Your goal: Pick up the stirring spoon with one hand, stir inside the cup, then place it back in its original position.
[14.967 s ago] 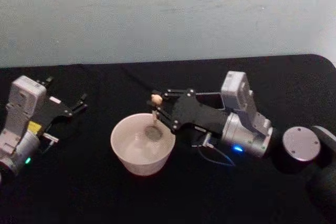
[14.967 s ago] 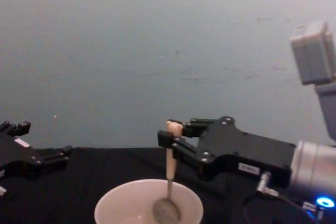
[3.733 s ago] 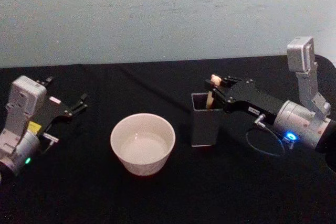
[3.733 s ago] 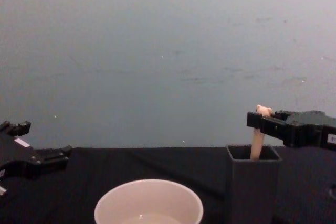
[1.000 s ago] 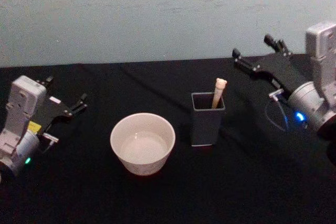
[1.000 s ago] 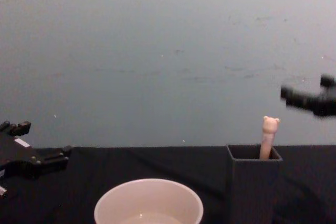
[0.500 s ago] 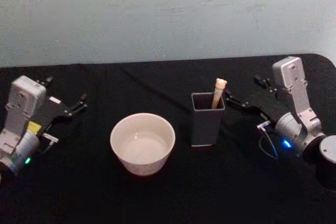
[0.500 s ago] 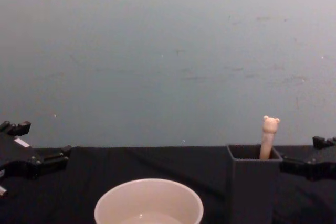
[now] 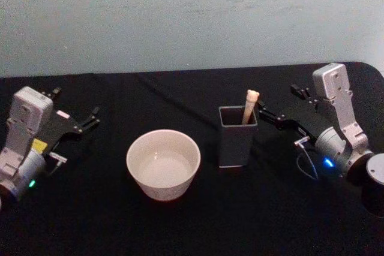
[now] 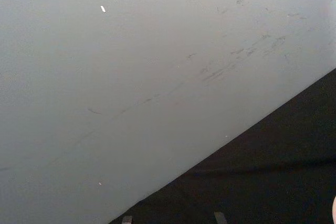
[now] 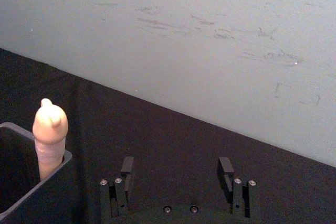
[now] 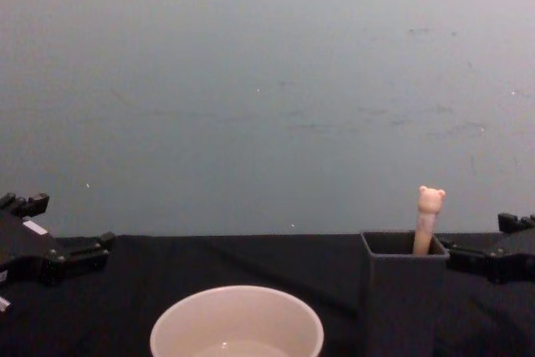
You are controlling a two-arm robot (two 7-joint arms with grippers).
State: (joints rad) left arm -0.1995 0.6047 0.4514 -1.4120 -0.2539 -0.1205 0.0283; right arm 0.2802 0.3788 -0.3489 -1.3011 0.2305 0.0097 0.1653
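Black-covered table (image 9: 180, 226) carries cream cup (image 9: 162, 163) and, just right of it, dark grey holder (image 9: 237, 136)

Head view high, looking down, chest view low, level, both sharing cup (image 9: 162, 163) and holder (image 9: 237, 136).

- Right gripper (image 9: 284, 104): at the 3 o'clock side of the head view, low over the table, fingers spread apart and empty, pointing toward 10 o'clock; silver-grey wrist behind it.
- Left gripper (image 9: 75, 110): at the 9 o'clock side, fingers spread apart, empty, pointing toward 2 o'clock.
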